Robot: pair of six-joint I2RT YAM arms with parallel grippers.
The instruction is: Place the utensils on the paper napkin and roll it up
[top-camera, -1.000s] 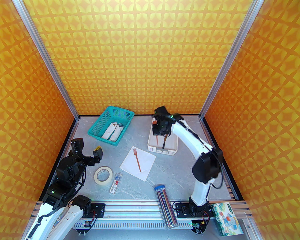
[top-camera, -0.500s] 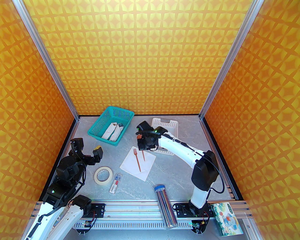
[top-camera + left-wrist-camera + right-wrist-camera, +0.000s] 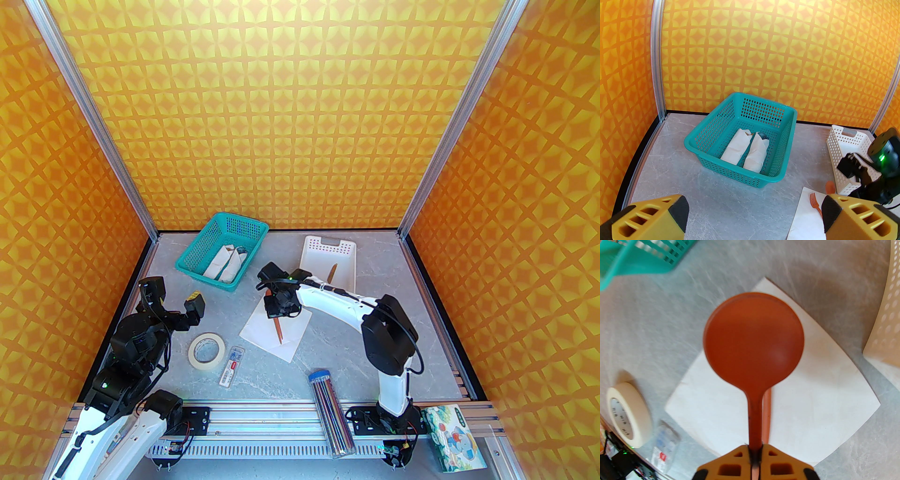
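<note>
Left gripper (image 3: 174,300), at the table's eight o'clock, hangs wide open and empty. At the centre, the paper napkin (image 3: 260,328) carries the fork (image 3: 766,413). Above it the right gripper (image 3: 754,451) pinches the spoon (image 3: 753,338) by its handle, nearer the bowl (a thin hold). Dropped crooked, the spoon could skid off the sheet. Its arm reaches low across. At one o'clock, the knife (image 3: 332,273) lies in the white tray (image 3: 328,243).

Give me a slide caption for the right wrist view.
Right tool grips the reddish-brown spoon above the paper napkin, where the orange fork lies.
</note>
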